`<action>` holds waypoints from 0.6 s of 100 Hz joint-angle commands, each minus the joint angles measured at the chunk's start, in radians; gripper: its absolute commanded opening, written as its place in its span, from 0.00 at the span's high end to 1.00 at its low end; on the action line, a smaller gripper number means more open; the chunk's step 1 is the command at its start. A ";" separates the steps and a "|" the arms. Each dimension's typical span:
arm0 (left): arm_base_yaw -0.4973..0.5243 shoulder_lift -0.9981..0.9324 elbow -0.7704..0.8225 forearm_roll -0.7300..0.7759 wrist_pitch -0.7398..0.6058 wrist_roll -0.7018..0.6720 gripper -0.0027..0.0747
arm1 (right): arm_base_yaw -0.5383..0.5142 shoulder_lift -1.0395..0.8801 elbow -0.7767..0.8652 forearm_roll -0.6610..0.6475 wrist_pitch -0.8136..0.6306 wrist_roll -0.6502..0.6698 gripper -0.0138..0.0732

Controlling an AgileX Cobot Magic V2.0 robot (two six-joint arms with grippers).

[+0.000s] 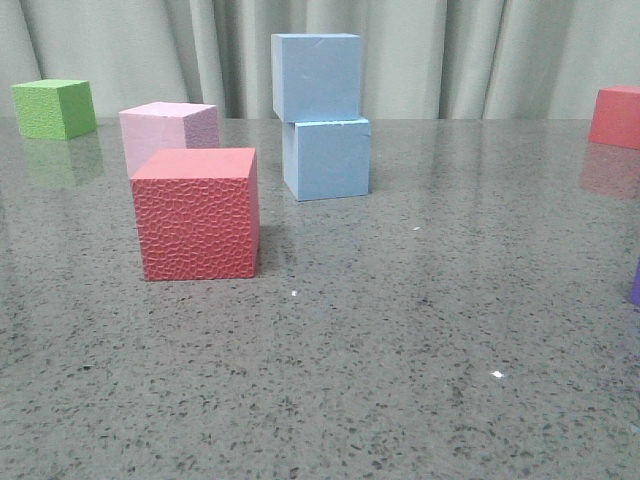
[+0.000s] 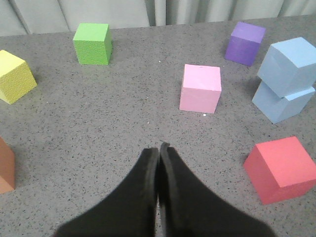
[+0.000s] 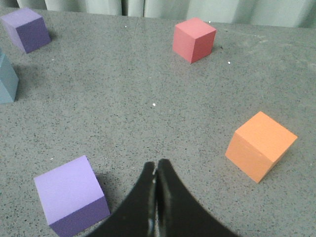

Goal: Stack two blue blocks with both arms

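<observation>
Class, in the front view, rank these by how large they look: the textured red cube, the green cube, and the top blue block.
1. Textured red cube, though it sits nearest the camera.
2. Top blue block.
3. Green cube, farthest back, so true sizes stay unsure.

two pale blue blocks stand stacked on the grey speckled table [image 1: 400, 330]: the upper blue block [image 1: 316, 76] rests on the lower blue block [image 1: 327, 158], shifted a little leftward so its edge overhangs. left of the stack and nearer the camera sits a textured red cube [image 1: 197, 213]; a pink cube [image 1: 168, 132] stands just behind it. a green cube [image 1: 54, 108] lies far left of the stack, another red cube [image 1: 616, 116] far right.
</observation>
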 commanded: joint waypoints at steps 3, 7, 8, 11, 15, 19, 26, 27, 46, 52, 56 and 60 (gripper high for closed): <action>-0.007 -0.061 0.065 0.031 -0.124 -0.009 0.99 | -0.004 -0.031 0.010 -0.050 -0.101 0.000 0.91; -0.007 -0.089 0.092 0.031 -0.142 -0.009 0.99 | -0.004 -0.050 0.022 -0.050 -0.121 0.000 0.91; -0.007 -0.097 0.103 0.031 -0.145 -0.009 0.99 | -0.004 -0.053 0.024 -0.050 -0.127 0.000 0.91; -0.007 -0.120 0.128 0.031 -0.157 -0.009 0.99 | -0.004 -0.065 0.032 -0.050 -0.139 0.000 0.91; -0.007 -0.141 0.152 0.030 -0.167 -0.009 0.99 | -0.004 -0.082 0.043 -0.050 -0.156 0.000 0.91; -0.007 -0.162 0.175 0.028 -0.177 -0.009 0.99 | -0.004 -0.099 0.055 -0.050 -0.167 0.000 0.91; -0.007 -0.204 0.215 0.028 -0.192 -0.009 0.99 | -0.004 -0.127 0.076 -0.050 -0.189 0.000 0.91; -0.007 -0.212 0.223 0.028 -0.192 -0.009 0.99 | -0.004 -0.130 0.078 -0.050 -0.194 0.000 0.91; -0.007 -0.322 0.301 0.028 -0.202 -0.009 0.99 | -0.004 -0.206 0.146 -0.052 -0.258 0.000 0.91; -0.007 -0.353 0.319 0.028 -0.202 -0.009 0.99 | -0.004 -0.229 0.165 -0.052 -0.275 0.000 0.91; -0.007 -0.373 0.323 0.028 -0.202 -0.009 0.99 | -0.004 -0.239 0.173 -0.052 -0.281 0.000 0.91; -0.007 -0.391 0.331 0.028 -0.202 -0.009 0.99 | -0.004 -0.245 0.179 -0.052 -0.283 0.000 0.91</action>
